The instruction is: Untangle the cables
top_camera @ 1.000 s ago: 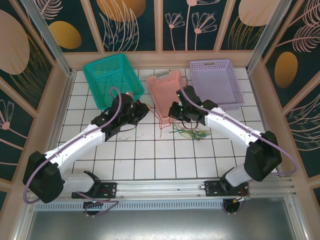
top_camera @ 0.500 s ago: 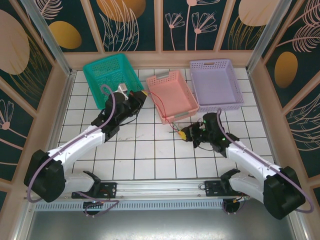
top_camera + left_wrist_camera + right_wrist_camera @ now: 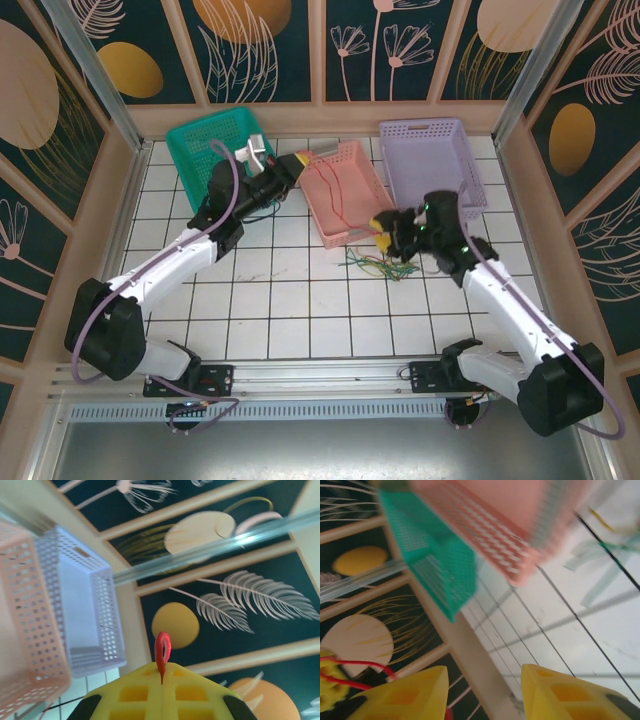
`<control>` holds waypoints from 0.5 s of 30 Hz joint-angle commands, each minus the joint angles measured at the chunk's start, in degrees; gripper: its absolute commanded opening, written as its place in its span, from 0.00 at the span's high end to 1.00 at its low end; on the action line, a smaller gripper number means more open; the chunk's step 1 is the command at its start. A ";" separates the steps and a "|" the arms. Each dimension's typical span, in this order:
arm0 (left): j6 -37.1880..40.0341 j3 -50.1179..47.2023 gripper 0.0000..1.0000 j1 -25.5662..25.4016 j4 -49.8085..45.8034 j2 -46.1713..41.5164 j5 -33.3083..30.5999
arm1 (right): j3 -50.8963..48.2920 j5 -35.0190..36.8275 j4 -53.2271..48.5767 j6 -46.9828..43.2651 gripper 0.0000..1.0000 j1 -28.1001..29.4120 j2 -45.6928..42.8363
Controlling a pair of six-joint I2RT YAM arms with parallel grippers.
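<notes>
On the white tiled counter (image 3: 270,300) you are mid-way through drawing one strand out of the tangle. Your left pincer (image 3: 296,163) hangs over the far-left corner of the pink plastic basket (image 3: 365,190), clenched on a thin red cable (image 3: 162,650) that trails across that basket. Your right pincer (image 3: 383,230) sits at the basket's near corner, released, with its yellow fingers (image 3: 570,695) apart and nothing between them. The loose bunch of thin green, yellow and dark cables (image 3: 378,266) lies on the counter just in front of it.

Next, I'd judge you should raise the right pincer towards the left one to take the red cable higher up.

Half a second ago the right pincer was closed well above the bunch and the left sat lower and nearer its base. Both have since risen towards the baskets.
</notes>
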 commanded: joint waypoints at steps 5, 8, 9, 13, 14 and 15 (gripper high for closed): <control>14.67 10.22 1.00 0.00 -15.73 2.97 11.27 | 23.63 9.53 -15.93 -40.87 0.48 -1.76 0.73; 16.12 13.52 1.00 0.03 -16.91 4.66 12.49 | 28.92 6.73 -16.16 -47.34 0.46 -1.47 5.00; 16.26 14.30 1.00 -0.01 -16.85 5.26 13.08 | 30.13 5.79 -16.39 -48.81 0.46 -0.71 6.64; 16.74 17.19 1.00 0.02 -16.96 7.32 15.74 | 32.38 8.04 -16.03 -54.62 0.46 6.26 12.66; 16.83 17.57 1.00 0.05 -17.03 7.64 16.28 | 32.43 8.82 -15.65 -55.23 0.47 7.66 14.08; 16.95 17.93 1.00 0.05 -17.26 7.86 16.53 | 32.21 9.05 -15.08 -55.58 0.48 8.40 15.19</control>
